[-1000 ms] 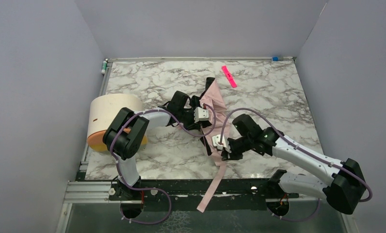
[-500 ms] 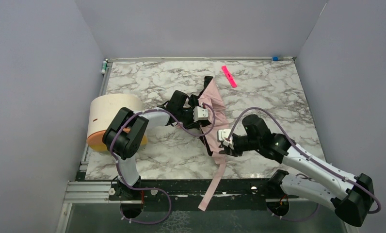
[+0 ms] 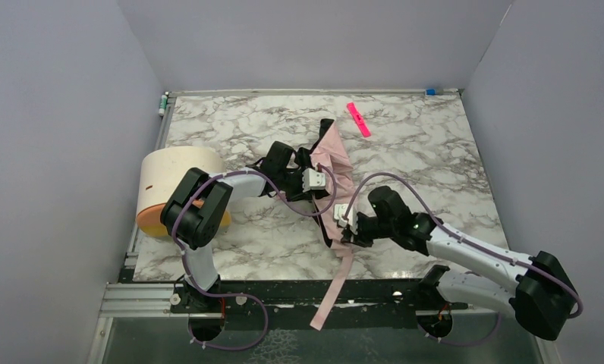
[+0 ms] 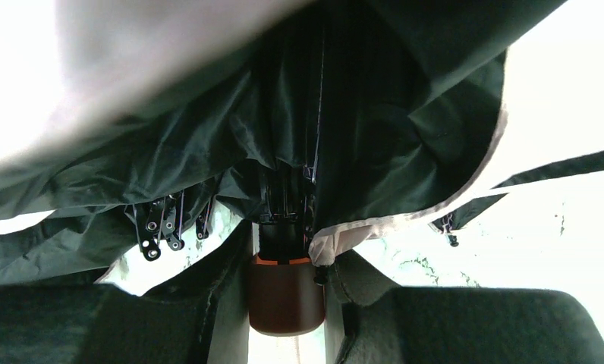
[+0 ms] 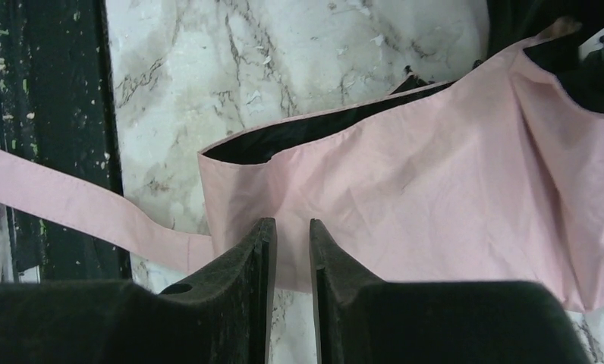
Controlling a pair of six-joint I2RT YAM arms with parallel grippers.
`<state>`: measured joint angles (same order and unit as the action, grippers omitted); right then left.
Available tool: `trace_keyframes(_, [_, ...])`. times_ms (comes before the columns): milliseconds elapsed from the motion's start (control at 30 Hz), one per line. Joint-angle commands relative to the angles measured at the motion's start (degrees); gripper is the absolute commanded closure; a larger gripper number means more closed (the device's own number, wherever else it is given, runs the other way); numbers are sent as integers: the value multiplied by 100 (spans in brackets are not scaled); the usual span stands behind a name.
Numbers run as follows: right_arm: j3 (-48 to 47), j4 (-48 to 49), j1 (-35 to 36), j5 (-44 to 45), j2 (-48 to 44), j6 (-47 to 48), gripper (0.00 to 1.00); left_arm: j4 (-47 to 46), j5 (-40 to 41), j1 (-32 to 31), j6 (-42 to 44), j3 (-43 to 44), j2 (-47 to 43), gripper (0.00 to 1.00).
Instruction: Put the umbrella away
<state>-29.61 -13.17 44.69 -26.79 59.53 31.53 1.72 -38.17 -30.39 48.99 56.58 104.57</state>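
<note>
Looking down from the top: seeing the umbrella (image 3: 335, 163) lying half folded in the middle of the table (image 3: 231, 129), pink outside and black inside, with its long strap (image 3: 331, 292) dangling off the near edge. Seeing the left gripper (image 3: 316, 180) pressing in at the umbrella's middle and the right gripper (image 3: 343, 220) hovering at its near end. Worrying about that loose strap (snagging on the table edge or on an arm, most likely) and pulling the whole bundle crooked.

Looking through the left wrist: seeing the left fingers (image 4: 170, 326) closing in on both sides of a short brown stub (image 4: 284, 296) under the bunched black lining (image 4: 375, 114), looking like a hold on the umbrella. Guessing at a slip here, with slick cloth crowding the stub and thin ribs (image 4: 158, 227) poking out loose.

Looking through the right wrist: seeing the right fingertips (image 5: 262, 235) nearly together, only a thin slit between and nothing pinched in it, sitting right over the edge of the pink cloth (image 5: 405, 197). Fearing a grab catching just one thin layer and letting the rest flop open. Finding the cloth smooth, floppy and creased, with black peeking out along its edge.
</note>
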Motion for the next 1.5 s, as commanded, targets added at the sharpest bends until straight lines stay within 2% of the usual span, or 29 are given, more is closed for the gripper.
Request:
trace_keyframes(0, [96, 490, 41, 143, -505, -107, 72, 434, -141, 60, 489, 5, -166, 100])
trace_keyframes(67, [277, 1175, 40, 712, -952, -569, 69, 444, -176, 60, 550, -21, -190, 100])
trace_keyframes(167, [427, 2216, 40, 1891, -1295, -1663, 56, 444, -207, 60, 551, -16, -195, 100])
trace_keyframes(267, [195, 2201, 40, 2976, -1144, -2901, 50, 444, -208, 60, 547, -6, -192, 100])
trace_keyframes(333, [81, 2143, 40, 3132, -925, -3432, 50, 444, -212, 60, 550, -7, -192, 100])
trace_keyframes(467, [-68, 2330, 39, 2807, -466, -4541, 48, 452, -194, 60, 524, 4, -183, 100])
trace_keyframes(633, [-218, 2406, 38, 3622, -119, -6281, 48, 457, -175, 60, 524, 5, -179, 100])
trace_keyframes(933, [-558, 2380, 38, 4007, 81, -7632, 47, 474, -156, 60, 523, 16, -157, 100])
trace_keyframes(1167, [-779, 2198, 38, 4233, 398, -7855, 51, 488, -155, 60, 523, 29, -148, 100])
trace_keyframes(1467, [-905, 2497, 40, 3964, 722, -7829, 52, 497, -164, 60, 532, 38, -139, 100])
